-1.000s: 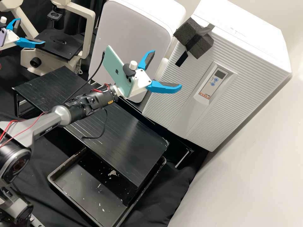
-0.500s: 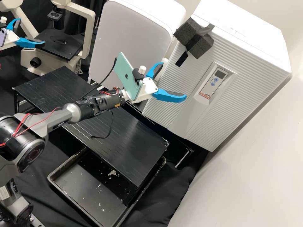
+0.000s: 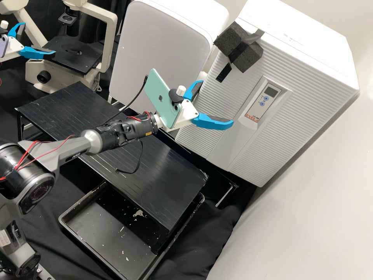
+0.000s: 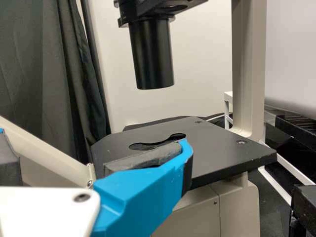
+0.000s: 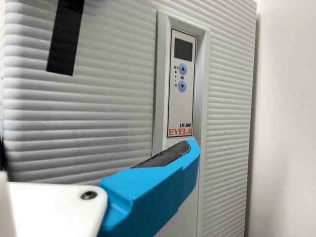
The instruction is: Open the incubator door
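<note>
High view first: the ribbed incubator door (image 3: 268, 155) is sitting shut, its face lying flush along the white incubator (image 3: 299, 29), so no part of the opening is showing as done. Finding a hold, drawing the door out and swinging it wide are all remaining.

The right gripper (image 3: 217, 102) is hanging in front of the door's lower part, its blue fingers standing well spread with nothing between them; whether a fingertip is touching the ribs, the pictures are not settling. The left gripper (image 3: 39, 39) is resting by the microscope (image 3: 111, 27), its fingers also spread and holding nothing.

A dark foam block (image 3: 241, 46) is jutting from the door's upper corner, nearest the white cabinet (image 3: 155, 42), and is probably serving as the pull. Reaching it would be calling for a lift of the right gripper.

As for room, the cabinet is standing close beside that door edge, likely leaving a tight slot for a finger. The wall (image 3: 318, 202) is running near the incubator's far side. Open air is lying over the black shelf (image 3: 167, 175), but the arm itself is occupying part of it, and the mounted phone (image 3: 161, 97) is adding bulk that could be knocking the cabinet.
</note>
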You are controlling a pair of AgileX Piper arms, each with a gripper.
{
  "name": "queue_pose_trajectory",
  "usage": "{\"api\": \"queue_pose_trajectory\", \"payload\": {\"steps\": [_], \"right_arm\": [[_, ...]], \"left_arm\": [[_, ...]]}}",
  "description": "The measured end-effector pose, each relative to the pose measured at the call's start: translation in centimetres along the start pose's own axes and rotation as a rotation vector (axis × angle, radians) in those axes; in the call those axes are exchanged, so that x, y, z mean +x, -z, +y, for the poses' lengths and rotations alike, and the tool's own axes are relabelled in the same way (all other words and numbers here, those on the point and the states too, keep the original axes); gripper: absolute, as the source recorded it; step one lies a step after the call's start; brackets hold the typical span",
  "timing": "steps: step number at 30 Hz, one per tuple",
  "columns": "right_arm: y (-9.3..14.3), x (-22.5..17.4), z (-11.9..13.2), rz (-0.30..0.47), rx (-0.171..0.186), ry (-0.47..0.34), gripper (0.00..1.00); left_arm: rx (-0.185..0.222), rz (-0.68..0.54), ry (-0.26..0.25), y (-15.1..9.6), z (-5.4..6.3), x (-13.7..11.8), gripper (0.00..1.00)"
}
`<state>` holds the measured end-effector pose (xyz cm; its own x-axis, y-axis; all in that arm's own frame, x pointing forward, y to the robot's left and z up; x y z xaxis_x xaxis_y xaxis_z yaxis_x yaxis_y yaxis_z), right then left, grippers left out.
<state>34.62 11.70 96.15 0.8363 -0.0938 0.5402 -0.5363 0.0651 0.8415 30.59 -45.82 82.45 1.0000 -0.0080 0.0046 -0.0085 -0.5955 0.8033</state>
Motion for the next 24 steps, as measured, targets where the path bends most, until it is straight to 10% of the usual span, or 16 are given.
{"api": "queue_pose_trajectory", "payload": {"steps": [4, 5, 24], "right_arm": [[0.0, -0.4, 0.3, 0.000, 0.009, -0.001, 1.00], [0.0, -0.5, 0.4, 0.001, 0.009, -0.001, 0.00], [0.3, -0.8, 0.9, 0.009, 0.039, 0.005, 0.00]], "left_arm": [[0.000, 0.000, 0.000, 0.0, 0.0, 0.0, 1.00], [0.000, 0.000, 0.000, 0.0, 0.0, 0.0, 1.00], [0.000, 0.000, 0.000, 0.0, 0.0, 0.0, 1.00]]}}
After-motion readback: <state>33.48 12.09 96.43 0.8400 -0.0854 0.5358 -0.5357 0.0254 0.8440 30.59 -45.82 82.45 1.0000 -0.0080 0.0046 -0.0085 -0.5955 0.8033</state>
